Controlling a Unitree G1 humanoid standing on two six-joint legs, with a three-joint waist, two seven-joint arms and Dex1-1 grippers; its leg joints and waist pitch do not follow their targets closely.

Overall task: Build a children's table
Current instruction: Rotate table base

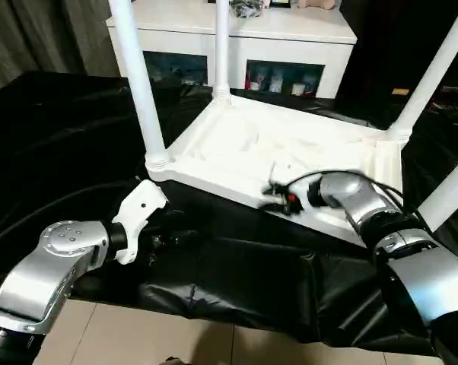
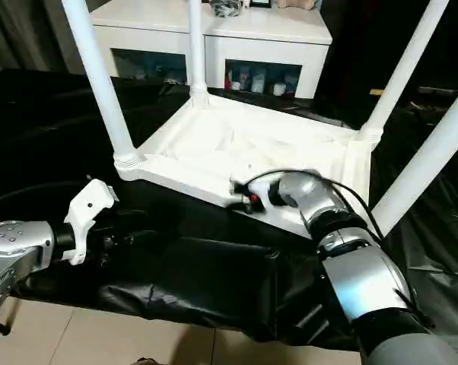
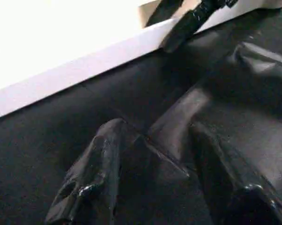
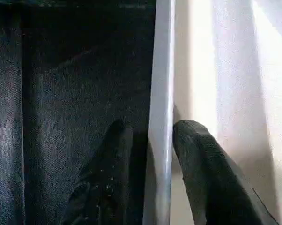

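Right gripper (image 4: 148, 140) straddles near rim of upside-down children's table (image 1: 236, 144) on black cloth (image 1: 236, 274), fingers apart, no squeeze. Left gripper (image 3: 155, 197) open beside rim, empty. Risk imo: bumped rim slides table, legs wobble.

table top (image 1: 236, 152): smooth white plastic, slight sheen | legs (image 1: 141, 91): same glossy white plastic tubes | sheet (image 1: 236, 281) under the table: black, shiny, wrinkled plastic film | forearms (image 1: 54, 266): brushed silver metal | right gripper fingers (image 4: 202, 159) astride table rim: matt black, rubbery, fine-grained
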